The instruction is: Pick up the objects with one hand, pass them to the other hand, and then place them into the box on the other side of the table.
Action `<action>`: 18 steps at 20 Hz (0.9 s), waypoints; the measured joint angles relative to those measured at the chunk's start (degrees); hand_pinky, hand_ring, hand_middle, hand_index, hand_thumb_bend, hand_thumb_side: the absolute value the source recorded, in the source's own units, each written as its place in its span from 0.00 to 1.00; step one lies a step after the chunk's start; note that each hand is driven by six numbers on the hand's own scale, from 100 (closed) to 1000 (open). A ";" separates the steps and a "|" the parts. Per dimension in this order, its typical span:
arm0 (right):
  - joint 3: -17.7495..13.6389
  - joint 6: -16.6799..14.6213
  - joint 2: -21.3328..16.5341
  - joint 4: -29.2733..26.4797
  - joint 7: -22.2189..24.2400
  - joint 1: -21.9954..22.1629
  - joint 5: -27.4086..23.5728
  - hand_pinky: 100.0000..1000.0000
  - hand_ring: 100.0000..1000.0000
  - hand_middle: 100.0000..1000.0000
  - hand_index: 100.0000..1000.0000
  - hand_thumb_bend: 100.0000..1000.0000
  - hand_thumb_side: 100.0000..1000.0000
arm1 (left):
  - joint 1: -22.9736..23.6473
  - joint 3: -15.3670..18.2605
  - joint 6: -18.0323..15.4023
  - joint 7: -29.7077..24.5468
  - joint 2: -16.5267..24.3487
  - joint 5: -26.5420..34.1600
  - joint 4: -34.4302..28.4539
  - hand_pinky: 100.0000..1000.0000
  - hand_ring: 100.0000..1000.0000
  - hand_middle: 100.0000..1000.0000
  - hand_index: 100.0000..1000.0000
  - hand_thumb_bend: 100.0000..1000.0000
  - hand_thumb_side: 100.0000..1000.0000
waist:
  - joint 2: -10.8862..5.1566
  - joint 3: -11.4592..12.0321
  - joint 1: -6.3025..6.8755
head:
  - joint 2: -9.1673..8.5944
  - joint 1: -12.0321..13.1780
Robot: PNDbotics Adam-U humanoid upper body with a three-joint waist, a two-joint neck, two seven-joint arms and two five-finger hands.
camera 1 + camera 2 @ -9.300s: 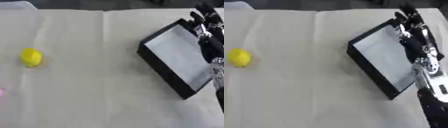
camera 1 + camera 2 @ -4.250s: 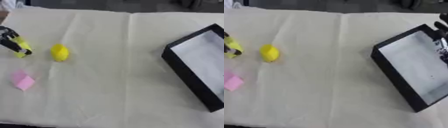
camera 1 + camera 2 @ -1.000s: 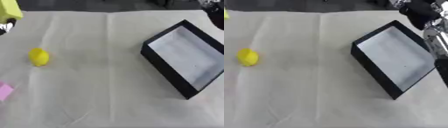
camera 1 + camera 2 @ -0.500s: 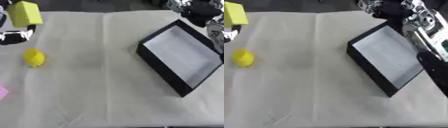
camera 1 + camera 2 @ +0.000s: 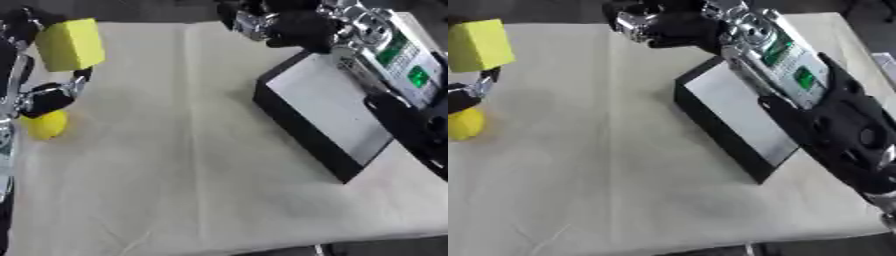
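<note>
My left hand [image 5: 35, 85] is raised at the left edge, its fingers curled round a yellow block [image 5: 70, 44] held above the table. A yellow round object [image 5: 45, 124] lies on the cloth just below that hand. My right hand [image 5: 284, 25] reaches in from the upper right toward the middle of the far edge, over the far corner of the black box [image 5: 328, 107]; its fingers look curled, with nothing seen in them. The box has a pale floor and nothing shows inside it.
A cream cloth [image 5: 175, 170] covers the table. My right forearm [image 5: 798, 75], with a green-marked panel, lies over the box's far side. The table's front edge runs along the bottom.
My right hand has swung left across the box's far corner toward the centre. The left hand with the yellow block has come inward to the right. The camera has shifted too.
</note>
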 measured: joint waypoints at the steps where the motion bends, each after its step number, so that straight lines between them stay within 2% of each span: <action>1: 0.45 1.00 0.46 -0.19 0.33 -0.28 0.42 1.00 1.00 1.00 1.00 0.00 0.33 | 0.16 -0.08 -0.17 0.65 -0.40 -1.00 -0.12 0.76 0.65 0.55 0.45 0.23 0.00 | 0.00 0.10 -0.03 | -0.01 -0.12; 4: 2.03 3.26 1.78 -0.22 1.27 -1.38 2.01 1.00 1.00 1.00 1.00 0.02 0.34 | 0.73 -0.26 -0.68 2.63 -1.64 -3.98 -0.58 0.76 0.65 0.55 0.45 0.24 0.00 | 0.00 0.31 -0.32 | -0.09 -0.55; 8: 4.51 4.64 2.95 0.86 2.45 -3.09 4.71 1.00 1.00 1.00 1.00 0.04 0.36 | 1.33 -0.45 -0.82 5.24 -3.28 -8.10 -0.79 0.76 0.65 0.55 0.45 0.25 0.00 | 0.01 0.93 -0.85 | -0.21 -1.19; 9: 5.10 4.77 3.21 1.32 2.80 -3.44 5.39 1.00 1.00 1.00 1.00 0.09 0.32 | 1.35 -0.47 -0.75 5.87 -3.73 -9.20 -0.79 0.76 0.65 0.55 0.45 0.25 0.00 | 0.01 1.02 -0.97 | -0.31 -1.31; 10: 5.65 4.85 3.49 1.71 3.19 -3.75 6.00 1.00 1.00 1.00 1.00 0.05 0.37 | 1.36 -0.51 -0.66 6.49 -4.17 -10.26 -0.79 0.75 0.65 0.55 0.45 0.26 0.00 | 0.01 1.06 -1.06 | -0.36 -1.44; 18: 8.19 5.77 5.57 3.97 5.57 -5.64 8.71 1.00 1.00 1.00 1.00 0.07 0.41 | 1.36 -0.83 0.79 12.65 -6.87 -18.26 -0.77 0.74 0.63 0.54 0.45 0.28 0.00 | 0.26 1.57 -1.60 | -0.43 -2.03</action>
